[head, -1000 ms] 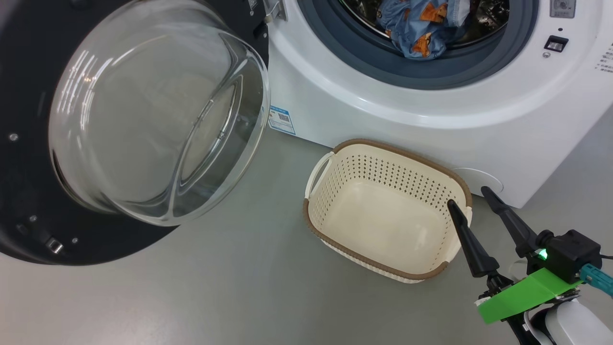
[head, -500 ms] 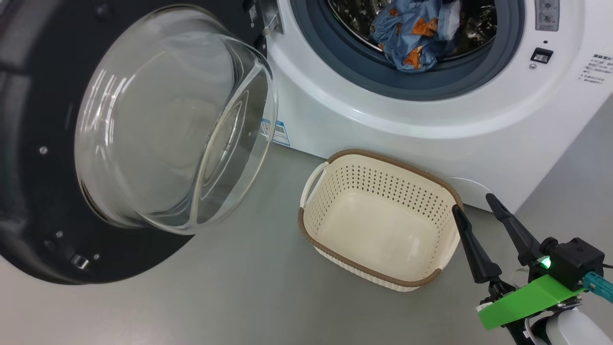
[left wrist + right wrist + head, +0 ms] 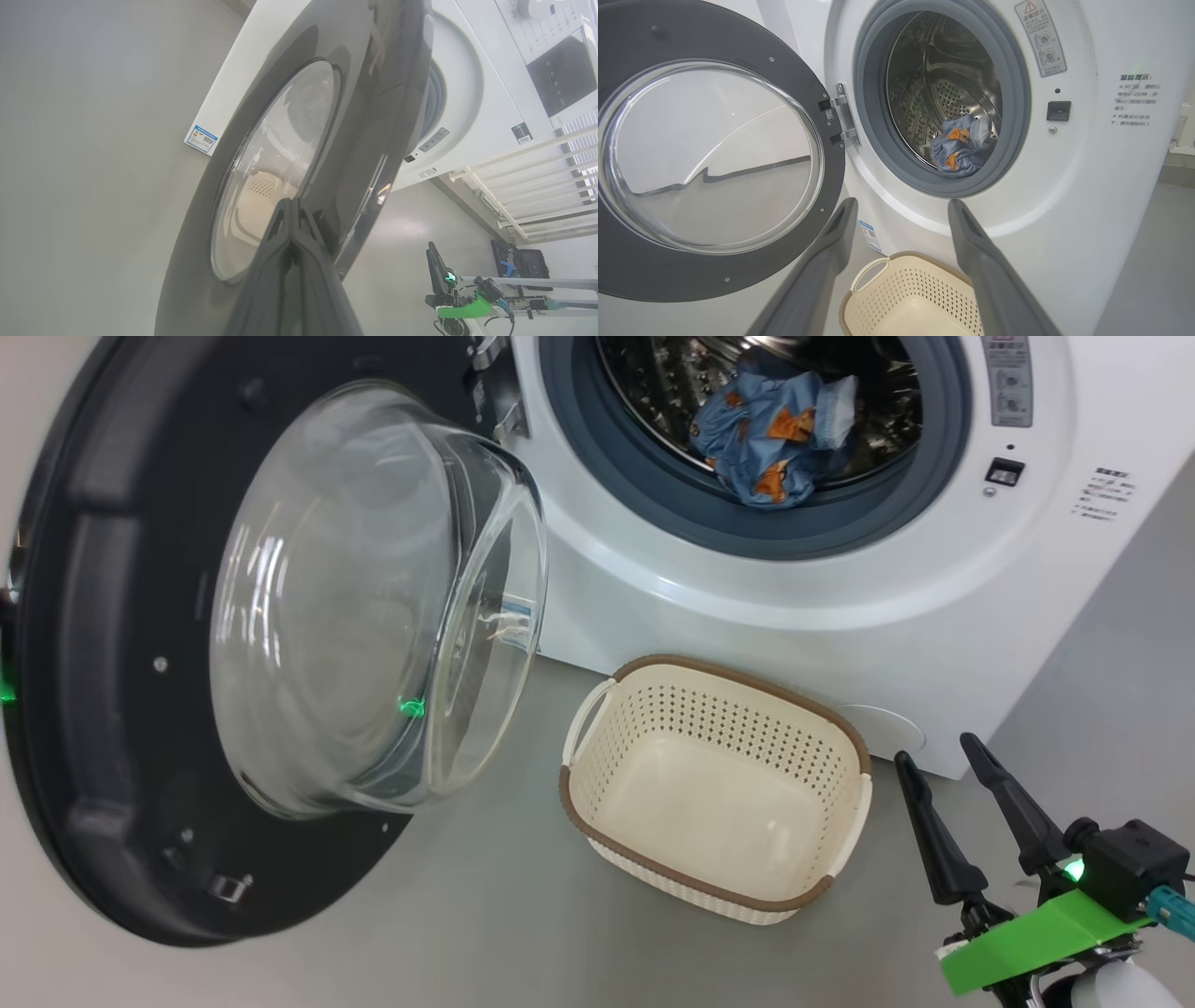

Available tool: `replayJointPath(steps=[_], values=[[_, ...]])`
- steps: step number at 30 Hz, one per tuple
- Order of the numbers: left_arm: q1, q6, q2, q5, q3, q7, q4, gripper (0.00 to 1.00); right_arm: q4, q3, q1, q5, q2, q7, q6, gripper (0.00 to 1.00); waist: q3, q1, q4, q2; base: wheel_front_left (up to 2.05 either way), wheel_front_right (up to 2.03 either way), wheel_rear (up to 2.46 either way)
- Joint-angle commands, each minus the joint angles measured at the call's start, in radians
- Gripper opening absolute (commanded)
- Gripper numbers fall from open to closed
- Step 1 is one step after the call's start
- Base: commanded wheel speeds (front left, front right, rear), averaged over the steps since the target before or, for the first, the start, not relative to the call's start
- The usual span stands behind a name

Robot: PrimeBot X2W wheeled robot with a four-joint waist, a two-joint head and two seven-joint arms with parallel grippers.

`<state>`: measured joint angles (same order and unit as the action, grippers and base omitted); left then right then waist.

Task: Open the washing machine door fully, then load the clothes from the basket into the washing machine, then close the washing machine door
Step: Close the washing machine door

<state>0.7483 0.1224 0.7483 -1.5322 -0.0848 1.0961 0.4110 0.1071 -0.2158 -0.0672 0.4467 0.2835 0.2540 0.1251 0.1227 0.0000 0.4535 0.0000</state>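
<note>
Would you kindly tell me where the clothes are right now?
In the head view's upper middle, the clothes lie bunched in the washing machine, just inside its grey seal, above the basket.

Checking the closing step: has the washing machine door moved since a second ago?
Yes: the door swung toward closing, its glass now overlapping the blue label.
</note>
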Motion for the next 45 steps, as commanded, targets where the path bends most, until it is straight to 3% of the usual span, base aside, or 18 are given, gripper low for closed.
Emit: replayJointPath(steps=[1, 21, 45], values=[[0.007, 0.008, 0.038, -0.025, 0.029, 0.019, -0.051, 0.00, -0.027, -0.008, 0.013, -0.005, 0.006, 0.008, 0.006, 1.00, -0.010, 0.0000, -0.016, 0.0000, 0.00, 0.00, 0.00], [0.017, 0.008, -0.017, -0.032, -0.021, 0.058, -0.184, 0.00, -0.036, 0.032, 0.042, -0.010, -0.019, 0.008, 0.006, 1.00, -0.030, 0.0000, -0.132, 0.0000, 0.00, 0.00, 0.00], [0.042, 0.008, -0.070, 0.015, -0.036, -0.022, -0.211, 0.00, -0.049, 0.075, 0.053, -0.018, -0.044, 0.008, 0.006, 1.00, -0.025, 0.0000, -0.379, 0.0000, 0.00, 0.00, 0.00]])
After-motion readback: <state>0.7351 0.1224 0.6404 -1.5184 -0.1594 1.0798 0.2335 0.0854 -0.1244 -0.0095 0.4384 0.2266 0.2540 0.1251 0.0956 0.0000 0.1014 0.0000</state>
